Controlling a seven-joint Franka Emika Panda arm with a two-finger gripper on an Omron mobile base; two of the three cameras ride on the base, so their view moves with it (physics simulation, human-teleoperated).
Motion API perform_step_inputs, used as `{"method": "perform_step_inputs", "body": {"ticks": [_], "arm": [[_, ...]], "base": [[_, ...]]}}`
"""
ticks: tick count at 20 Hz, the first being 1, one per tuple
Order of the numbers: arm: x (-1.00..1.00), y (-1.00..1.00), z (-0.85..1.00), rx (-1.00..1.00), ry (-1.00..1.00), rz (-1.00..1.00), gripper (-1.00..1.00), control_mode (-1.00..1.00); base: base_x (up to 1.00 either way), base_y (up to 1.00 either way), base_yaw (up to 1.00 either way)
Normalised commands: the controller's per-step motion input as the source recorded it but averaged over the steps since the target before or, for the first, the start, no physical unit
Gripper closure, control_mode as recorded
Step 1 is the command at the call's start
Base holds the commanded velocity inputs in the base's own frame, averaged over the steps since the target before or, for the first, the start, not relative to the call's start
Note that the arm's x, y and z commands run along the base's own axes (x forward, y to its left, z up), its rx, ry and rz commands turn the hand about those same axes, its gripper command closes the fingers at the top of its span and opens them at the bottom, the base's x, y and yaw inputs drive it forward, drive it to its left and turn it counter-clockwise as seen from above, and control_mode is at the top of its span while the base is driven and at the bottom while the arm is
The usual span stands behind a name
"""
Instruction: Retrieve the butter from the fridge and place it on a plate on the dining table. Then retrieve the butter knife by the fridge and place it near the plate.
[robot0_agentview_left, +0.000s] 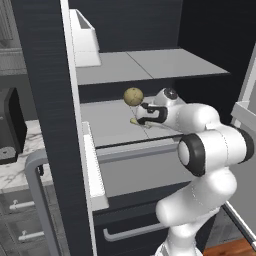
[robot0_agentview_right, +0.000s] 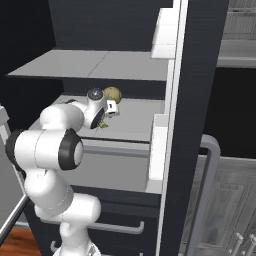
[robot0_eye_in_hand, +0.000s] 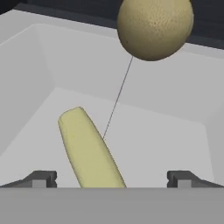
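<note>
- Reaching into the open fridge, the white arm fills the lower right of the left base view and the lower left of the right base view.
- At mid-frame in the left base view, the gripper hangs low over the grey lower shelf.
- In the hand view the two dark finger tips stand wide apart at the bottom edge, released, with nothing clamped between them.
- The butter, a pale-yellow stick, lies flat on the shelf floor at lower centre of the hand view, between the tips but nearer the left one, and slanted.
- A round tan ball sits at the top of the hand view, beyond the butter and apart from it; in the left base view it rests just above the gripper.
- At the right of the right base view, a long grey bar handle runs down the fridge door.
</note>
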Motion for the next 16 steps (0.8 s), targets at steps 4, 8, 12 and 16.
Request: {"method": "perform_step_inputs", "body": {"ticks": [4,8,12,16], "arm": [[-0.01,0.33,-0.16,0.00,0.00,0.00,-1.00,-1.00],[0.00,0.17,-0.04,0.00,0.00,0.00,-1.00,-1.00],[0.01,-0.02,-0.13,0.00,0.05,0.00,-1.00,-1.00],[0.10,0.00,-0.17,0.00,0.03,0.00,-1.00,-1.00]], "base": [[0.00,0.00,0.00],[0.00,0.00,0.00],[0.00,0.00,0.00],[0.00,0.00,0.00]]}}
